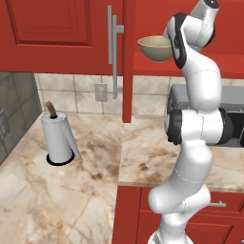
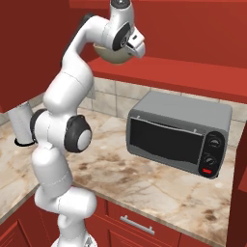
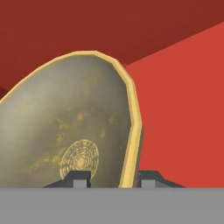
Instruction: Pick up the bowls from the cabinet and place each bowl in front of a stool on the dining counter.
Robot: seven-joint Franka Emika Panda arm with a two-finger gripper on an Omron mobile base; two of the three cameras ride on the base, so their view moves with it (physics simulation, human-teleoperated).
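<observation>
Marble countertop beneath red cabinet — gripper fingers astride olive bowl rim, toaster oven nearby

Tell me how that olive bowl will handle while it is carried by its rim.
The olive bowl looks rigid and glazed, so probably slippery. The gripper straddles its yellowish rim on one side only, so it may swing or tilt. It looks ceramic, so likely fragile if dropped.

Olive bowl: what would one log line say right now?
olive-tan bowl | rim between hand fingers | at cabinet shelf height | stage: pickup

Two base views from behind, flanking the arm, sharing the counter; hand view close on the olive bowl.
</observation>
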